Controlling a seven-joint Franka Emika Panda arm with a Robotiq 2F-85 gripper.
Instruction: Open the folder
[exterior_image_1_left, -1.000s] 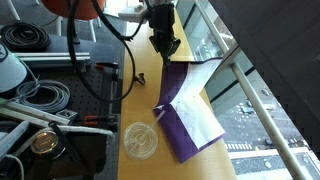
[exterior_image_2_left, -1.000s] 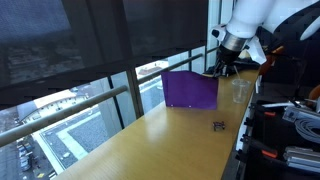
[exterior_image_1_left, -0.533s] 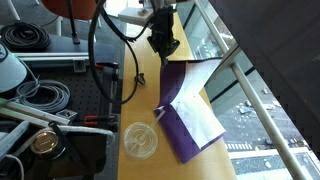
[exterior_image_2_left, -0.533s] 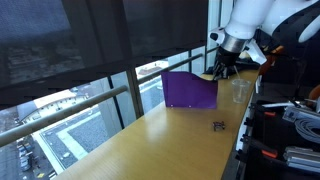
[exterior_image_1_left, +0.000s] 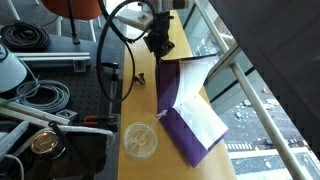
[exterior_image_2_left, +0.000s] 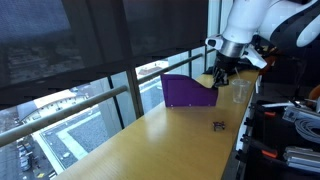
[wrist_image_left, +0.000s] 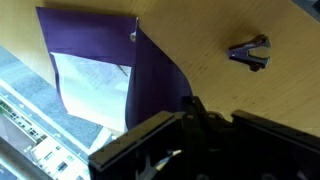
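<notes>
The purple folder lies on the wooden table with its cover lifted, and white sheets show inside. It also shows in an exterior view and in the wrist view. My gripper is shut on the far edge of the raised cover and holds it up at an angle. It also shows in an exterior view. In the wrist view the cover runs down into my jaws, with the sheets to the left of it.
A clear plastic cup stands near the folder's near end, and it also shows in an exterior view. A small dark staple remover lies on the wood beside the folder. Window railing runs along one table edge; cables and gear lie on the other side.
My gripper has moved sideways away from the window with the cover in it. The cover has swung further over, and more white paper shows.
</notes>
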